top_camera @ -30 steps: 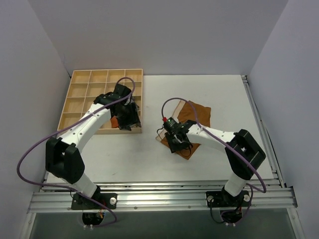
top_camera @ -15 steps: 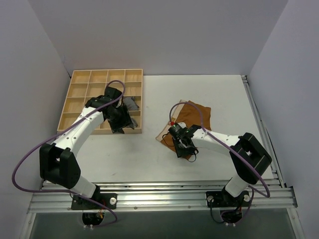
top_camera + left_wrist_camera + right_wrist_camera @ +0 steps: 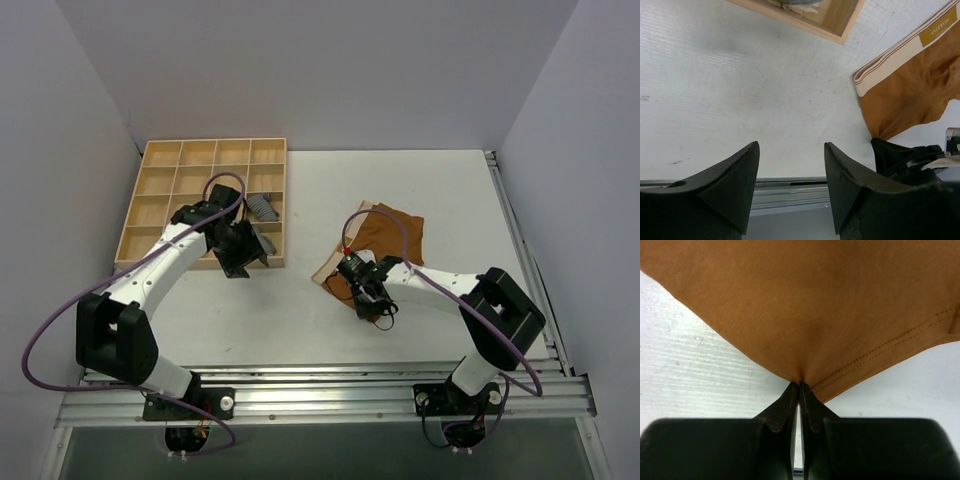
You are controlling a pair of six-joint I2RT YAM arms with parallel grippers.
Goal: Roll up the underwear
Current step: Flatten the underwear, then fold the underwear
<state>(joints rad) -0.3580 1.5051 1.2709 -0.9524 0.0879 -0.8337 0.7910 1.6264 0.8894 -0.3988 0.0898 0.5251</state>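
Note:
The underwear [image 3: 385,235] lies flat on the white table, caramel-brown with a pale beige waistband [image 3: 900,47] along its left side. My right gripper [image 3: 362,292] is shut on the near corner of the underwear [image 3: 805,315], the fabric pinched between its fingertips [image 3: 800,385]. My left gripper [image 3: 245,258] hovers open by the near right corner of the wooden tray [image 3: 150,190], with nothing between its fingers [image 3: 740,175]. The left wrist view also shows the right gripper [image 3: 910,155] at the underwear's corner.
The wooden tray has many compartments; a grey rolled cloth [image 3: 263,207] sits in one near its right edge. The tray's corner [image 3: 840,32] shows in the left wrist view. A metal rail [image 3: 320,390] runs along the table's near edge, and grey walls stand on three sides.
My right gripper has closed onto the underwear's near corner. My left arm has drawn back from over the tray toward the near edge, still open.

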